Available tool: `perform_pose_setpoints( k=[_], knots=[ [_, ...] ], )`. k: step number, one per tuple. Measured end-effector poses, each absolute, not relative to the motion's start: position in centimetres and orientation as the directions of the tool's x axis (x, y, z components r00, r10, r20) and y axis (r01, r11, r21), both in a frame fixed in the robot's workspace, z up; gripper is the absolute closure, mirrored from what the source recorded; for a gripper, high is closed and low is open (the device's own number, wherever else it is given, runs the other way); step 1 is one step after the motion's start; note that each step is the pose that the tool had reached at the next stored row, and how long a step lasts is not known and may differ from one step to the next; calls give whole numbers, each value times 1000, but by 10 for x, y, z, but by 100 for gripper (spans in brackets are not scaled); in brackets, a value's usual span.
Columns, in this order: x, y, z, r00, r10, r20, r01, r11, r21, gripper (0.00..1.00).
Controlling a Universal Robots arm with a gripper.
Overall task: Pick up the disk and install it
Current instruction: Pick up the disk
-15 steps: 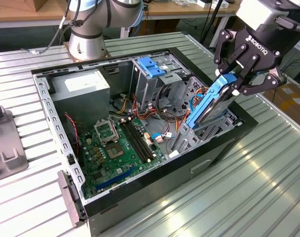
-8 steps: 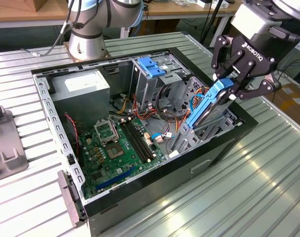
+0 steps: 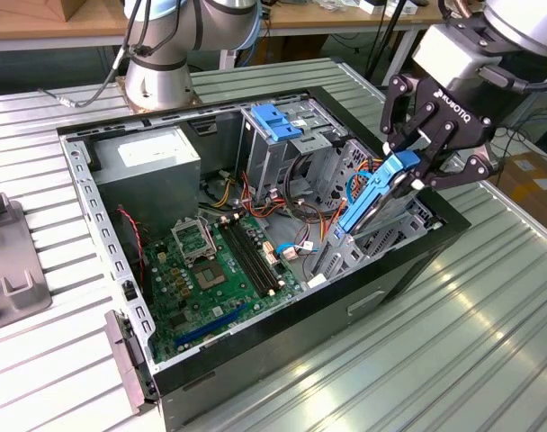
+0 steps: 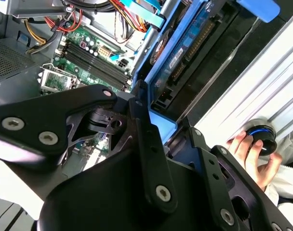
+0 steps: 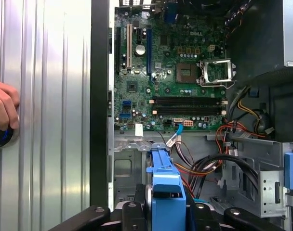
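Jaws: those of the gripper (image 3: 424, 155) are clamped on the disk (image 3: 374, 196), one black finger on each long side of its frame.
Disk position: lifted clear of the table and tilted, upper end in the grip, lower end dipping toward the drive cage (image 3: 345, 241) at the case's end on the exterior view's right.
Disk build: slim rectangle, a glossy bright blue plastic carrier around a dark drive body.
Progress: the pick-up looks done. The installation looks unfinished, since the disk leans at an angle and I judge it not seated.
Cage: thin grey stamped sheet metal, with red, orange and black cables (image 5: 209, 166) running past it.
Motherboard (image 3: 210, 270): flat green board with long black memory slots and a square metal socket frame.
Case (image 3: 282, 360): black box lying with its side open.
Table (image 3: 435, 360): ribbed, shiny metal slats.
Person's hand (image 4: 245, 154): beside the case, fingers around a round black-and-blue object (image 4: 262, 137).
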State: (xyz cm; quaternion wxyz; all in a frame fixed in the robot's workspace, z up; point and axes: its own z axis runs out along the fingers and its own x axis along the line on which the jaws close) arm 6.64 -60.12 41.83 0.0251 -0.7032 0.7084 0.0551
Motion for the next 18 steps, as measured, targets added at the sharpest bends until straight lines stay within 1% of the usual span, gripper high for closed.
perform_pose_setpoints(
  k=[18],
  knots=[
    [66,-601,403,-10,-994,-112,-999,5,43,63]
  ],
)
